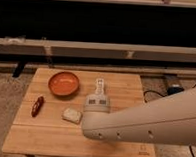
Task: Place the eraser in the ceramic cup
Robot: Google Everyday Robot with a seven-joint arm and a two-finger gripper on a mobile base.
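**Pincer Position and Eraser Location**

The small, pale off-white rectangular eraser (72, 115) lies flat on the light wooden surface (48, 135), left of centre. The grey pincer (97, 103) is at mid-surface, just right of the eraser. It is shut, but its load cannot be told. A shallow orange bowl (63, 84) stands toward the back-left corner. A dark-red oblong object (37, 106) lies near the left edge.

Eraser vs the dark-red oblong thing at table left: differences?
Colour: the eraser is pale off-white; the dark-red oblong thing is dark red. Shape: the eraser is a stubby rounded block; the red thing is narrow. Place: the eraser lies beside the arm; the red thing lies near the left edge. Both lie on the table. The end effector is not in view, hidden behind the arm.
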